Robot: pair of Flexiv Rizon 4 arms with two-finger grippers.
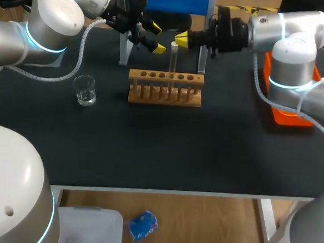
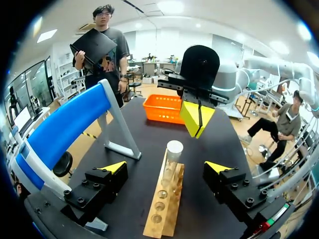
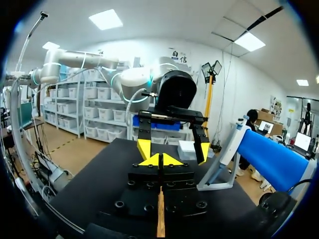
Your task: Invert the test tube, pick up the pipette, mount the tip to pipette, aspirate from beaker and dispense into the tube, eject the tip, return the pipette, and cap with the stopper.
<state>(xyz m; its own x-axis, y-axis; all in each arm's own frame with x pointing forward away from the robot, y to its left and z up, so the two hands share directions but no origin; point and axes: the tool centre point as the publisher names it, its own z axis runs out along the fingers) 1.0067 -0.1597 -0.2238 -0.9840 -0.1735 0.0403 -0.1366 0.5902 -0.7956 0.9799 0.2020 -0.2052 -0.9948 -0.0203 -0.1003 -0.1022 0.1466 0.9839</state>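
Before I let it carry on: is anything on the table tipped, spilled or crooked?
Nothing stands out. The tube stands upright in the rack, which sits square and level. The beaker is upright too, with no spill visible around it.

head: high behind, looking down on table (image 1: 149,148) | wrists: low, close, facing each other across wooden rack (image 1: 165,95)
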